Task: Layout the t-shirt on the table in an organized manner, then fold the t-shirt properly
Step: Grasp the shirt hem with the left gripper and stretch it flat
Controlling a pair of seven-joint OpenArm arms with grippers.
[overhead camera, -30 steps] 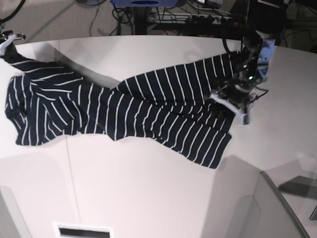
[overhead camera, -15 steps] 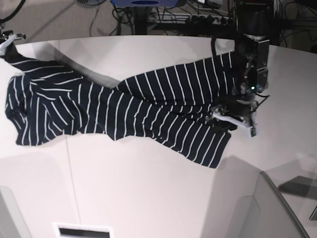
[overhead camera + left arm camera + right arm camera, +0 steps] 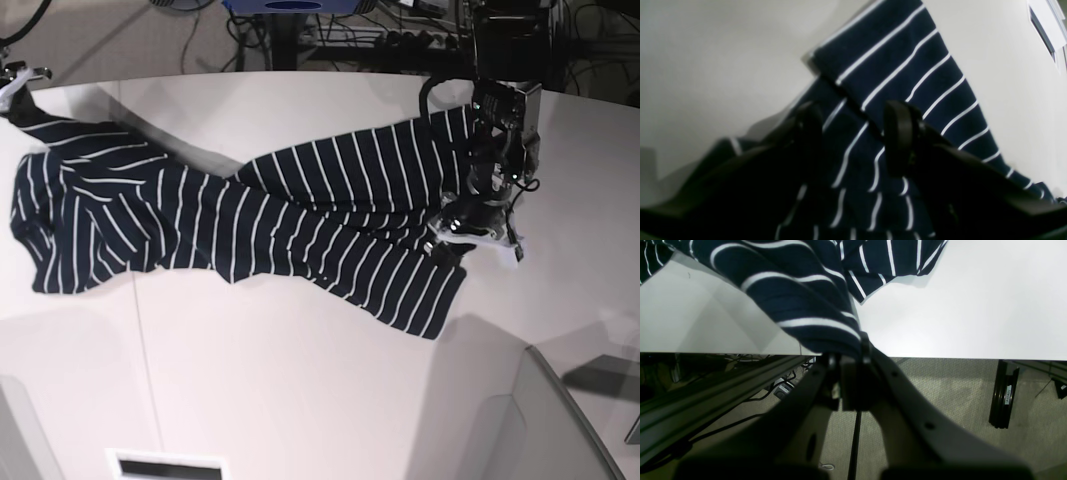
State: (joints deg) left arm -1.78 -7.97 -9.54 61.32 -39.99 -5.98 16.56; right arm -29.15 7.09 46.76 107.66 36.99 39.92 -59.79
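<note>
A: The left hand (image 3: 470,232) had shifted a little over the last second at about 3 o'clock on the counter (image 3: 300,380), swinging from a tilted pose to nearly upright above the shirt's edge. Its jaws stood apart, straddling striped cloth without pinching it.

B: And the right hand (image 3: 848,363)?

A: It had not budged. It was clamped shut on a bunch of the t-shirt (image 3: 250,220) past the counter's rim at about 10 o'clock, floor showing beneath it.

B: Where did that leave the shirt?

A: Stretched in a twisted band from 10 o'clock across to 4 o'clock, rumpled at the centre, one layer overlapping another under the left hand. The cloth itself had barely shifted.

B: So the layout was not finished.

A: I judged it so: the left hand seemed set to grab that edge and pull the shirt flat.
</note>
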